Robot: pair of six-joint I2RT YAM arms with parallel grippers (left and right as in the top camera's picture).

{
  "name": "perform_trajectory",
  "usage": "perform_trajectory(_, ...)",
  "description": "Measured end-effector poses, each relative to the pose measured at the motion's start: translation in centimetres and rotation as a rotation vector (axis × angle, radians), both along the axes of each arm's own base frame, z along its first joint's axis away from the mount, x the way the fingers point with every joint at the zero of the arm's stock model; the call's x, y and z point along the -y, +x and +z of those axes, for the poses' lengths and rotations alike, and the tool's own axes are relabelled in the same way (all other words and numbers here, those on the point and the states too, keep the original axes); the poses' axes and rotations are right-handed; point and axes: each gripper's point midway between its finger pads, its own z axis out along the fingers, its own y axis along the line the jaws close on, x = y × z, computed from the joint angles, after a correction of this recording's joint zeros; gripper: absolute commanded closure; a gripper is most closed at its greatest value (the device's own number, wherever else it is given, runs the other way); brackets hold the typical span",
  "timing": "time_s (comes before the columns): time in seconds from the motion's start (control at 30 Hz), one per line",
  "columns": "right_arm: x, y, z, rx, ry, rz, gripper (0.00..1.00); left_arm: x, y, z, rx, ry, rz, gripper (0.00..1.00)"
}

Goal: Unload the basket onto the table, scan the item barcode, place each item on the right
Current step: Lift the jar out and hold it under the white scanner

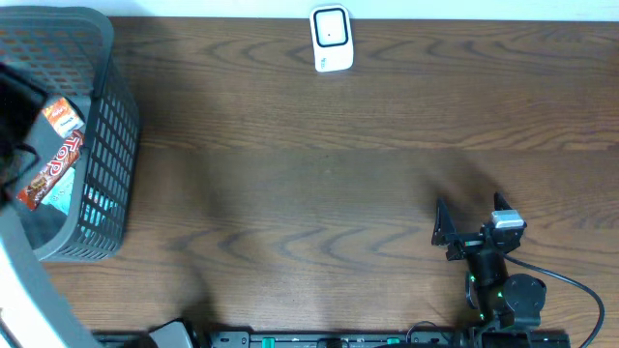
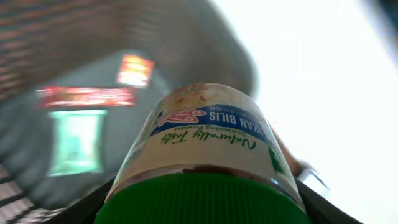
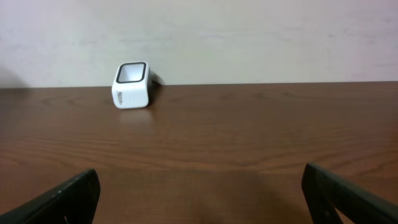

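A jar [image 2: 208, 140] with a green ribbed lid [image 2: 202, 199] and a white-and-blue label fills the left wrist view. My left gripper [image 2: 202, 214] is shut on it, a dark finger on each side of the lid. No barcode shows on the jar. Behind it is the blurred inside of the grey basket [image 1: 102, 126] at the table's far left. The white scanner [image 1: 331, 39] stands at the far edge of the table, also in the right wrist view as the white scanner [image 3: 132, 84]. My right gripper [image 1: 471, 215] hangs open over the near right of the table, nothing between its fingers.
The basket holds a red-brown snack pack [image 1: 53, 155], an orange-and-white pack [image 2: 134, 70] and a teal packet [image 2: 76, 140]. A black cable [image 1: 571, 285] trails from the right gripper. Bare wooden tabletop [image 1: 319, 184] lies between basket, scanner and right arm.
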Motion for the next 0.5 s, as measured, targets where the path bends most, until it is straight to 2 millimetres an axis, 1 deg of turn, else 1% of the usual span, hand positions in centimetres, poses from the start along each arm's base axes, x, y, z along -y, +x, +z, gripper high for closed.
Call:
perform_trajectory(0.07,0.0,0.0,0.0,0.000,0.000,0.000,0.01,2.8,0.4,0.9,0.037,-0.006,-0.093,0.39)
perform_trajectory(0.13,0.0,0.0,0.0,0.000,0.000,0.000,0.01,6.1,1.1,1.0,0.044,-0.021,-0.204,0.39)
perform_trajectory(0.2,0.0,0.0,0.0,0.000,0.000,0.000,0.01,8.9,2.0,0.5,0.029,-0.045,-0.296,0.39)
perform_trajectory(0.27,0.0,0.0,0.0,0.000,0.000,0.000,0.01,11.7,3.0,-0.4,-0.001,-0.069,-0.375,0.39)
perform_trajectory(0.3,0.0,0.0,0.0,0.000,0.000,0.000,0.01,12.9,3.4,-1.0,-0.021,-0.080,-0.405,0.39)
perform_trajectory(0.37,0.0,0.0,0.0,0.000,0.000,0.000,0.01,15.4,4.3,-3.0,-0.092,-0.104,-0.451,0.39)
perform_trajectory(0.5,0.0,0.0,0.0,0.000,0.000,0.000,0.01,19.1,6.2,-8.1,-0.265,-0.151,-0.467,0.39)
